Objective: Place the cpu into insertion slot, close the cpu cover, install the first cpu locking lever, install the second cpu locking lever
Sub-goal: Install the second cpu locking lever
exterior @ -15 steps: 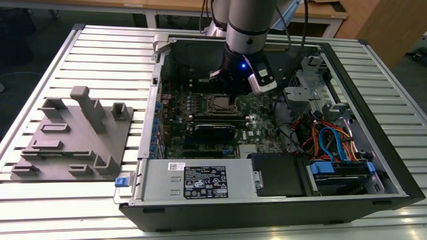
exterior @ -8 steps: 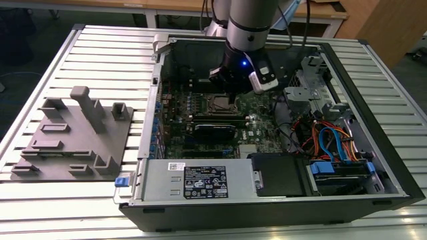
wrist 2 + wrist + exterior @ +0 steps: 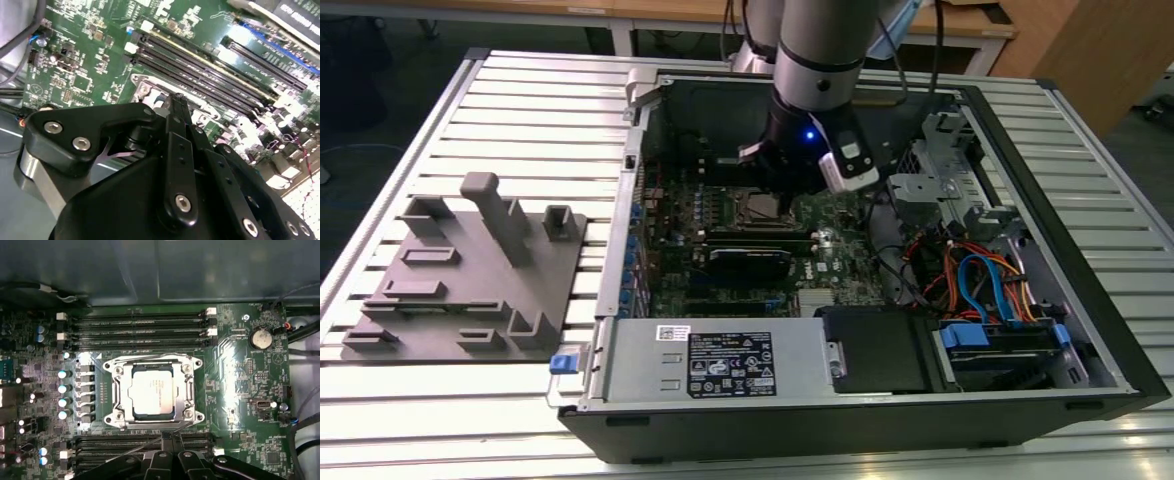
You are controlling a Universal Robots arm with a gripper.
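A slatted metal table (image 3: 1121, 250) carries an open computer case (image 3: 854, 410) and a grey fixture plate (image 3: 467, 290).

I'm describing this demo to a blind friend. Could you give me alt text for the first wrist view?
Seen from above, the cpu sits in the insertion slot of a green motherboard, with the cpu cover framing it. Long black memory slots run on two opposite sides of the socket, and the gripper sits at the socket's edge.
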